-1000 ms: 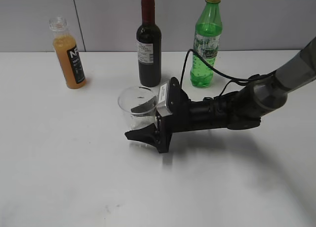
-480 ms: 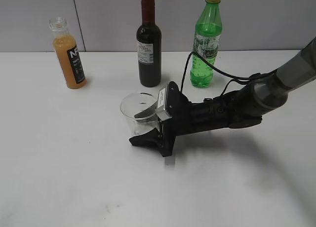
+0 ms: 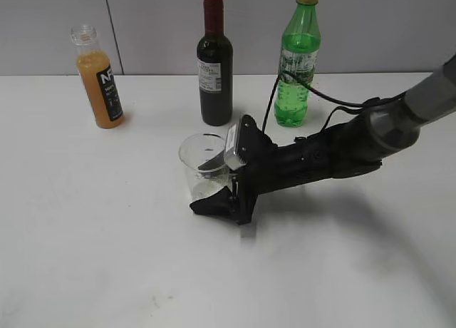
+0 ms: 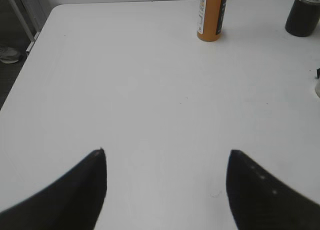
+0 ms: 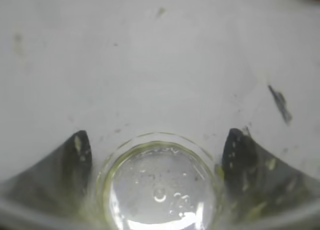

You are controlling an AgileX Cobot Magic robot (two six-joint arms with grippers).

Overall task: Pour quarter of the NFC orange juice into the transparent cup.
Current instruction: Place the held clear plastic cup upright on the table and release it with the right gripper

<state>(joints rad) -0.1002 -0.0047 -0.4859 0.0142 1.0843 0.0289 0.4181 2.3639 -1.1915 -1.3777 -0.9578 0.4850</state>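
The NFC orange juice bottle (image 3: 100,85) stands uncapped at the back left of the white table; its lower part shows in the left wrist view (image 4: 210,15). The transparent cup (image 3: 201,151) stands near the table's middle. My right gripper (image 3: 209,187) reaches in from the right, with one finger on each side of the cup and open around it. In the right wrist view the cup's base (image 5: 160,190) sits between the right gripper's fingers (image 5: 157,140). My left gripper (image 4: 167,152) is open and empty over bare table, well short of the juice bottle.
A dark wine bottle with a red cap (image 3: 215,71) stands just behind the cup and shows in the left wrist view (image 4: 302,15). A green soda bottle (image 3: 298,64) stands to its right. A black cable loops from the right arm near the green bottle.
My right gripper has shifted slightly to the right and lowered, and the cup has moved a little right with it. The bottles have not moved.
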